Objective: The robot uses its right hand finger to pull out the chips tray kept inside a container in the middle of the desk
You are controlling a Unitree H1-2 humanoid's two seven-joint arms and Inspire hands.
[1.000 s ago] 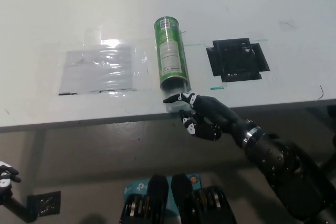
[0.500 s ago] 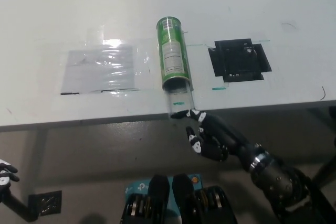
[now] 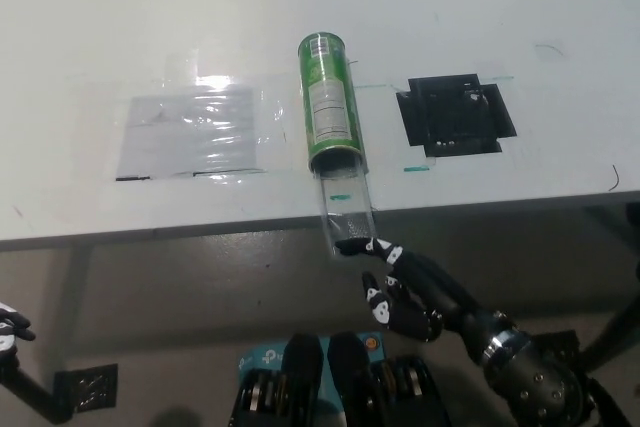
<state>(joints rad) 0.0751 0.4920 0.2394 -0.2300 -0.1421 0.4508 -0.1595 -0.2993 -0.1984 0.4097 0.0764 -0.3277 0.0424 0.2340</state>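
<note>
A green chips can (image 3: 329, 105) lies on its side in the middle of the white desk (image 3: 420, 7), its mouth toward the front edge. A clear tray (image 3: 346, 207) sticks out of the mouth and reaches past the desk edge. My black right hand (image 3: 400, 285) is below the desk edge, one extended finger hooked at the tray's outer end, the other fingers curled under. My left hand (image 3: 8, 325) rests low at the picture's far left, mostly cut off.
A clear plastic sheet (image 3: 190, 130) lies taped on the desk left of the can. A black square patch (image 3: 456, 113) lies to the can's right. A small green mark (image 3: 415, 168) sits near the front edge.
My right hand has drawn back toward me and down past the desk edge, and the clear tray has slid further out of the can with it.
</note>
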